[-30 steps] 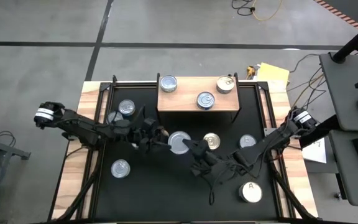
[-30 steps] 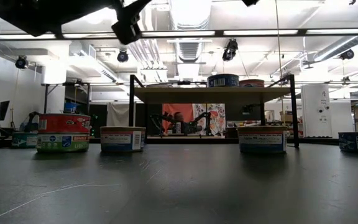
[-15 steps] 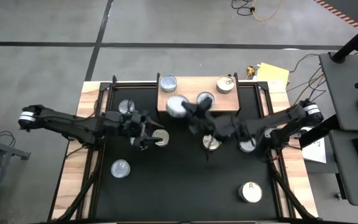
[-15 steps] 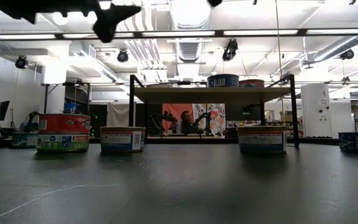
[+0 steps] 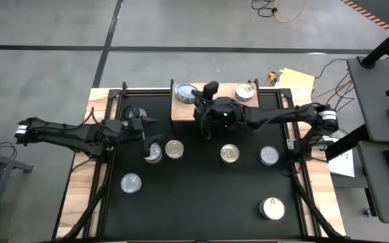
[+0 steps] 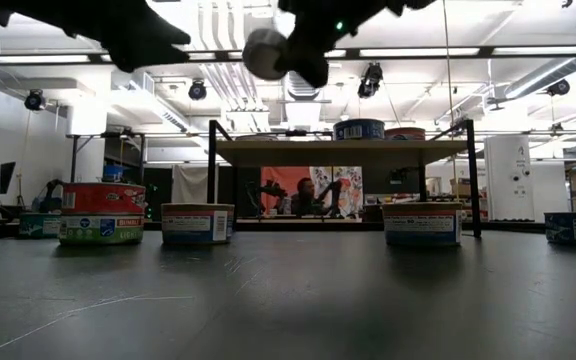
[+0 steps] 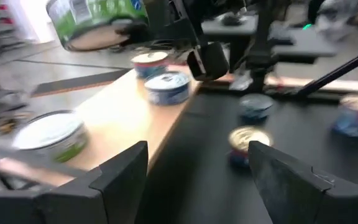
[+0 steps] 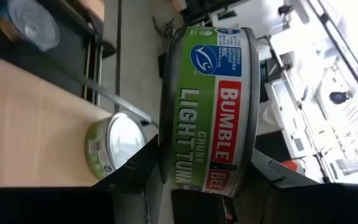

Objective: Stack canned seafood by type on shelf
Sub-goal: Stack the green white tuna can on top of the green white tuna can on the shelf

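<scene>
Now | right gripper clamps tuna can | above shelf

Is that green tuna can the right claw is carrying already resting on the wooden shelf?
Apart. In the right wrist view the green tuna can sits clamped in the right gripper, with the shelf well beyond it; the low view shows it high above the board.

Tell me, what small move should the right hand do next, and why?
Probably lower the can onto the matching green can on the shelf. The right hand holds it above the shelf, upright. The left hand is open over the table.
</scene>
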Available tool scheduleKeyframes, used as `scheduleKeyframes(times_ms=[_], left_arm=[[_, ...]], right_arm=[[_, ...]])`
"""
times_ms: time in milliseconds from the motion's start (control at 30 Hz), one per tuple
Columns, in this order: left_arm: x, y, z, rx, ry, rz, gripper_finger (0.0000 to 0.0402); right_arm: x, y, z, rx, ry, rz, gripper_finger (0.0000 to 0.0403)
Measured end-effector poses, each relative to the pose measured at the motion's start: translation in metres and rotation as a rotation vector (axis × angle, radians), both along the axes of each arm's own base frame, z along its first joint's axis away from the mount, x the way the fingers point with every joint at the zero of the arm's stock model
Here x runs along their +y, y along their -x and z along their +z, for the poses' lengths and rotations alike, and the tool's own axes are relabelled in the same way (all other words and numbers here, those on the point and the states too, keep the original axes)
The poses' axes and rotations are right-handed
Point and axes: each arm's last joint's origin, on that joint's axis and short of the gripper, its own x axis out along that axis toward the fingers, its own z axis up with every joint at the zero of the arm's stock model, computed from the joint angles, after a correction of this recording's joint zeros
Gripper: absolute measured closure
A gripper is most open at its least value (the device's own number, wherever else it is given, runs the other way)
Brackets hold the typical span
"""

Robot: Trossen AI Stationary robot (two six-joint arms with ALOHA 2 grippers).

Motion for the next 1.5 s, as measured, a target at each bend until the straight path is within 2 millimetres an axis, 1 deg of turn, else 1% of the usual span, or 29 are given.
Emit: scheduleKeyframes(times_ms=[133, 333, 400, 533, 800, 1033, 1367, 1500], left_arm=[[0.002, 0.000, -0.002, 0.018, -0.016, 0.061, 0.0142], [0.002, 0.000, -0.004, 0.039, -0.021, 0.065, 0.0142], [0.002, 0.000, -0.004, 0.040, -0.022, 0.068, 0.0142], [0.002, 0.000, -0.005, 0.047, -0.020, 0.069, 0.0142], [0.002, 0.001, -0.005, 0.050, -0.005, 0.072, 0.0141], [0.002, 0.000, -0.007, 0.059, 0.005, 0.075, 0.0141], [0.001, -0.007, -0.014, 0.105, 0.001, 0.075, 0.0141], [0.001, -0.010, -0.017, 0.117, -0.001, 0.076, 0.0141]], right_arm=[[-0.015, -0.013, -0.010, 0.032, 0.013, -0.030, 0.0273], [-0.033, -0.030, -0.025, 0.108, 0.046, -0.063, 0.0273], [-0.038, -0.033, -0.027, 0.119, 0.050, -0.077, 0.0273], [-0.046, -0.040, -0.039, 0.180, 0.076, -0.127, 0.0273], [-0.063, -0.048, -0.056, 0.255, 0.100, -0.165, 0.0273], [-0.067, -0.049, -0.059, 0.263, 0.099, -0.178, 0.0273], [-0.068, -0.048, -0.059, 0.264, 0.096, -0.175, 0.0273], [-0.068, -0.048, -0.059, 0.264, 0.095, -0.172, 0.0261]])
